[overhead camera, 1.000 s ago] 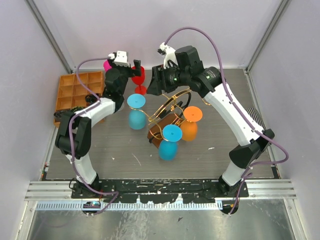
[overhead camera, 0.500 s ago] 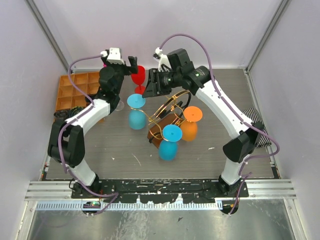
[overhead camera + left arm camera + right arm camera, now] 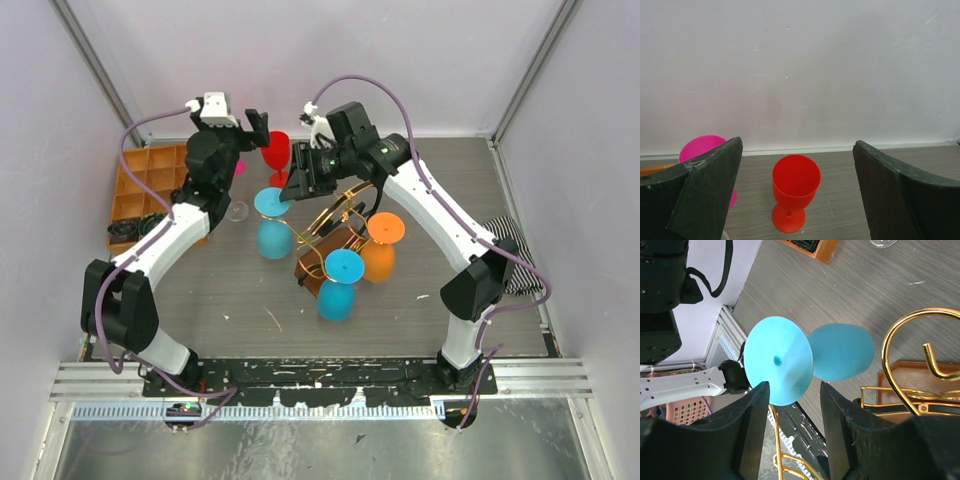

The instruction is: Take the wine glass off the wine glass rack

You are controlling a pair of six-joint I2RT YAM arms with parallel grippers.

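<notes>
The gold wire rack (image 3: 338, 212) stands on its brown wooden base (image 3: 312, 268). Two blue glasses (image 3: 272, 203) (image 3: 342, 266) and an orange glass (image 3: 384, 229) hang upside down from it. My right gripper (image 3: 297, 185) is closing beside the left blue glass. In the right wrist view that glass's round foot (image 3: 779, 367) lies just ahead of the closing gripper (image 3: 792, 405), with the rack (image 3: 920, 335) to the right. My left gripper (image 3: 252, 122) is open and empty, raised in front of a red glass (image 3: 277, 150). In the left wrist view that red glass (image 3: 795, 192) stands upright on the table ahead of the left gripper (image 3: 797, 147).
An orange compartment tray (image 3: 150, 185) sits at the back left. A pink glass (image 3: 239, 168) and a clear glass (image 3: 236, 210) stand near it. The pink glass shows in the left wrist view (image 3: 702, 149). The back wall is close behind the red glass.
My left gripper has drawn back up and to the left, away from the red glass, which stays standing. My right gripper has moved left to the left blue glass's foot.
</notes>
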